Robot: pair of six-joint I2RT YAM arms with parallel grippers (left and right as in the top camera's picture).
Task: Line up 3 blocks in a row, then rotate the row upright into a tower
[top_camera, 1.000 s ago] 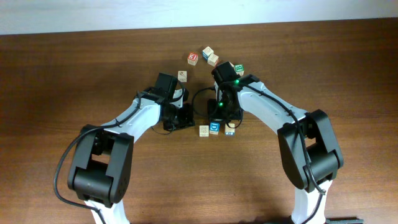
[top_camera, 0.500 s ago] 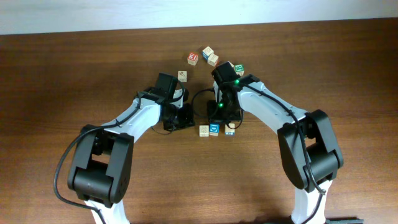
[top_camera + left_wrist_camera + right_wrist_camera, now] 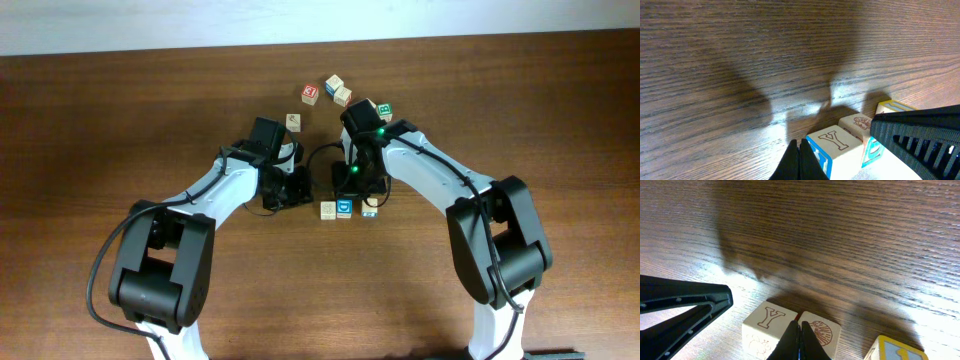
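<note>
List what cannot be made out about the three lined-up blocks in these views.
Overhead: the letters on the three blocks are too small to read.
Left wrist: the yellow-rimmed block is partly hidden behind the right arm's black finger.
Right wrist: the same block is cut off by the bottom edge.

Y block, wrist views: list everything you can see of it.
The Y block is a small pale wooden cube: brown outlined Y on its top face, a blue-printed side, a faint embossed figure on another. It sits flat on the table, flush against the shell block. The shut right gripper points at their seam, the shut left gripper at its blue side; contact is unclear.
</note>
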